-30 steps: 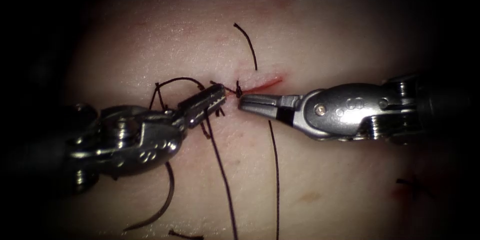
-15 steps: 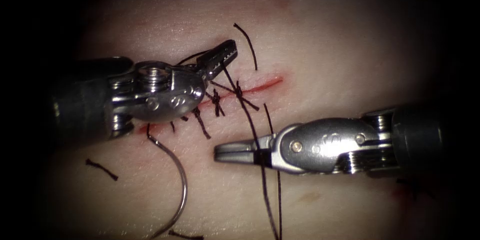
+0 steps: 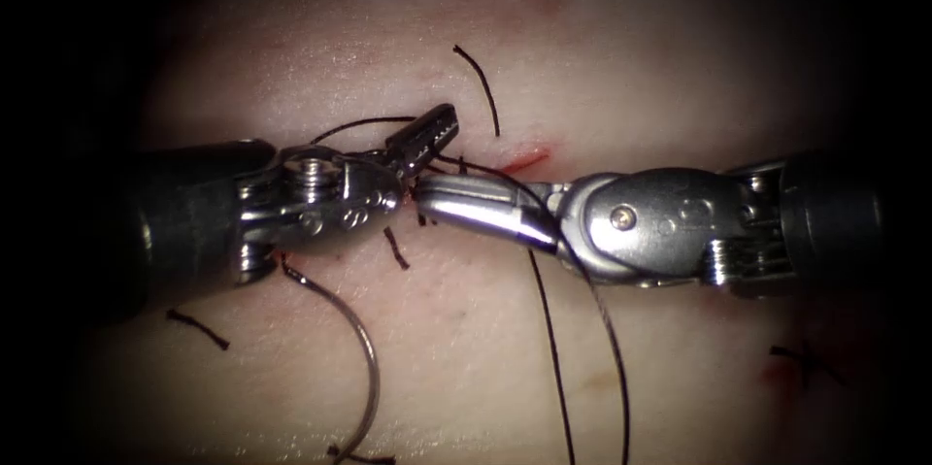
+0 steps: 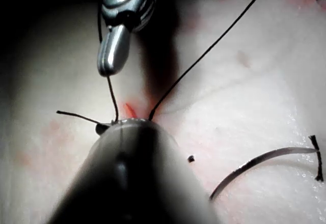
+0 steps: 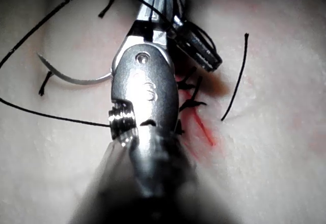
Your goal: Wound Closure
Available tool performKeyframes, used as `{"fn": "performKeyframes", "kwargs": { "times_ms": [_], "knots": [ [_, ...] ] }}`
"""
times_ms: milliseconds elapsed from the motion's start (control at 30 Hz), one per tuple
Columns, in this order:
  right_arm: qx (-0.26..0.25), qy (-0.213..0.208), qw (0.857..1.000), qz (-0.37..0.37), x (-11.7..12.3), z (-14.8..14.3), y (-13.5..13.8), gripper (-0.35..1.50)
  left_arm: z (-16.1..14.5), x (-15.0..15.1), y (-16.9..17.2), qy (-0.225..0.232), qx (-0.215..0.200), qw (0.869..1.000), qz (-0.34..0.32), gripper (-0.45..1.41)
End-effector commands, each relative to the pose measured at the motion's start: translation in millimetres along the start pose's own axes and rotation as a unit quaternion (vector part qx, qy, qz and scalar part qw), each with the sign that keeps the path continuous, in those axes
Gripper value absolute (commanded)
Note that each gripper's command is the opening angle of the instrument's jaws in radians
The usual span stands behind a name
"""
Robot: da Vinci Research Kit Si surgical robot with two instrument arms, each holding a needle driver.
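The left tool (image 3: 442, 123) sits just left of the cut (image 3: 521, 161), jaws shut on the thread (image 3: 582, 281). From there the thread runs over the right tool's jaws and trails down the tissue. The right tool (image 3: 424, 195) lies along the cut with its jaws shut, tips close to the left tool's wrist, and I see nothing pinched between them. The curved needle (image 3: 364, 348) lies loose on the tissue below the left tool, held by neither tool and not in the tissue. The right wrist view has the needle (image 5: 76, 76) beside the right tool (image 5: 153, 2), and the left tool's jaws (image 5: 199, 45).
Dark tied stitches (image 3: 393, 247) cross the left part of the cut, with red fluid around them. A free thread end (image 3: 481, 86) curls above the cut. Cut thread pieces (image 3: 196, 327) lie at lower left. The needle (image 4: 265, 158) also lies near the left shaft.
The right tool rose from below the cut to lie along it, and the thread now drapes over its jaws. The left tool dropped slightly, still holding thread.
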Motion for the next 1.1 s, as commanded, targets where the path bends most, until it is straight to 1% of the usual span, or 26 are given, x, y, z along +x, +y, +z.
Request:
{"fn": "performKeyframes", "kwargs": {
  "times_ms": [33,67,167,200,233,300,333,400,533,600,733,833,967,1100],
  "knots": [
    [-0.014,0.010,1.000,-0.003,-0.8,0.7,-0.1,-0.35,0.6,0.2,0.4,-0.001,-0.001,1.000,0.003,-0.45],
    [-0.032,0.007,0.999,-0.020,-0.7,1.0,0.1,-0.35,0.3,0.5,1.2,-0.003,-0.003,1.000,0.008,-0.45],
    [-0.050,0.000,0.998,-0.031,-0.8,1.5,0.3,-0.35,-0.4,1.0,2.4,-0.006,-0.007,1.000,0.014,-0.45],
    [-0.060,-0.008,0.997,-0.036,-0.9,1.7,0.4,-0.35,-0.8,1.2,2.8,-0.007,-0.006,1.000,0.016,-0.45],
    [-0.073,-0.017,0.996,-0.042,-1.0,1.8,0.5,-0.35,-1.7,1.5,3.5,-0.008,-0.006,1.000,0.019,-0.45],
    [-0.082,-0.032,0.995,-0.046,-1.1,1.7,0.7,-0.35,-3.1,1.9,4.2,-0.009,-0.006,1.000,0.022,-0.45],
    [-0.087,-0.058,0.993,-0.053,-1.5,1.5,0.9,-0.35,-4.7,2.3,4.7,-0.011,-0.008,1.000,0.024,-0.45],
    [-0.089,-0.089,0.990,-0.059,-2.2,1.3,1.0,-0.35,-7.0,2.9,4.8,-0.013,-0.012,1.000,0.025,-0.45],
    [-0.073,-0.152,0.983,-0.073,-4.0,0.9,0.9,-0.35,-9.6,3.7,4.0,-0.014,-0.013,1.000,0.021,-0.45],
    [-0.063,-0.185,0.979,-0.061,-5.0,0.7,0.9,-0.35,-10.7,4.2,3.2,-0.015,-0.006,1.000,0.014,-0.45],
    [-0.042,-0.244,0.968,-0.038,-6.9,0.1,0.7,-0.35,-12.2,5.2,1.2,-0.019,0.007,1.000,0.002,-0.45],
    [-0.015,-0.281,0.959,-0.021,-7.9,-0.3,0.2,-0.35,-12.7,5.8,-0.6,-0.019,0.016,1.000,0.009,-0.45],
    [0.030,-0.289,0.957,-0.001,-8.1,-0.5,-0.6,-0.35,-12.7,6.3,-3.0,-0.019,0.024,0.999,0.015,-0.45],
    [0.049,-0.287,0.957,0.006,-7.9,-0.7,-0.6,-0.35,-11.8,6.2,-4.8,-0.020,0.020,1.000,0.014,-0.45]
  ]
}}
